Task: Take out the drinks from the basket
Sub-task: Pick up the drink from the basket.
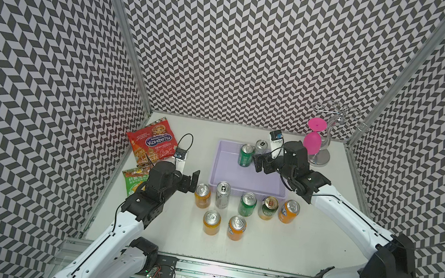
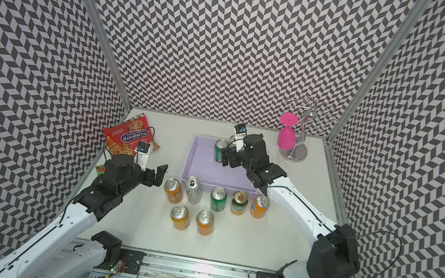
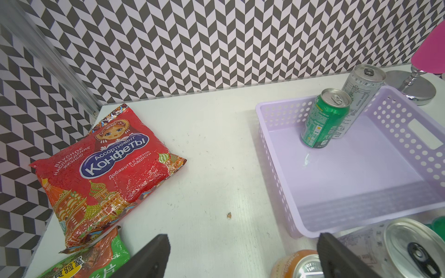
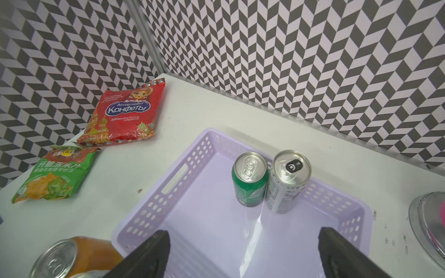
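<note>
Chevron walls [image 1: 246, 42] box in a white table [image 1: 258, 243] where seven drinks [image 1: 247, 204] stand outside the lavender basket [image 1: 214, 163] — a green can [image 1: 246, 156] and a silver-white can [image 1: 261, 147] are left at its far edge. The right gripper [image 1: 259, 164] gapes empty just before that pair, the left gripper [image 1: 189, 183] likewise by the near left corner; next, probably, the right encloses one can without toppling its neighbour.

Red candy bag [image 1: 152, 141] flat on worktop [image 1: 257, 252] by left wall, green snack bag [image 4: 56, 177] touching its near edge. Pink goblet [image 1: 313, 141] upside down at chrome rack [image 1: 320, 159], far right corner.
</note>
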`<state>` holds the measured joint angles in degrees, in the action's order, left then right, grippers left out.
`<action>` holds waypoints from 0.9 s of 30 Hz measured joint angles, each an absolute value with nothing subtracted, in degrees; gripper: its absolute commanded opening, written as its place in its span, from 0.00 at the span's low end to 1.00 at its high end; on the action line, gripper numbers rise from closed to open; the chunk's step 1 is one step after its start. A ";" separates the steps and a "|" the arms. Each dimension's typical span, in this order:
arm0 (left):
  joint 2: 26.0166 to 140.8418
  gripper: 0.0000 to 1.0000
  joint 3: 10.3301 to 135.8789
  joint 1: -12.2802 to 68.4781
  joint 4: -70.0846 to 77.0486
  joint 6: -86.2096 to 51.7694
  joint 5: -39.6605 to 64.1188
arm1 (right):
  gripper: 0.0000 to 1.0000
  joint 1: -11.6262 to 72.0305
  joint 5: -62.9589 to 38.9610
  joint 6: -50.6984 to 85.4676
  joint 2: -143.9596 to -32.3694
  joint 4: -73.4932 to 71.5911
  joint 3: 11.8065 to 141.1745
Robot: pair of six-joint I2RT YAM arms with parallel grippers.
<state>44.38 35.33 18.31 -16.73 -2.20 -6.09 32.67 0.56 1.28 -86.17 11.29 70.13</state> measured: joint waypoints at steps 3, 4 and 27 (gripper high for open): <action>44.25 0.99 35.33 18.22 -16.73 -2.20 -6.09 | 1.00 30.65 -0.34 1.30 -90.02 11.31 72.71; 44.18 0.99 35.33 18.22 -16.71 -2.20 -6.09 | 1.00 30.09 -0.71 1.30 -91.37 11.33 73.63; 44.12 0.99 35.33 18.17 -16.71 -2.20 -5.69 | 0.90 26.65 0.05 4.32 -112.05 10.26 87.20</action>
<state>44.12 35.33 18.17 -16.71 -2.20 -5.69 26.65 0.05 4.32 -112.05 10.26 87.20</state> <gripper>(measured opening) 0.993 0.922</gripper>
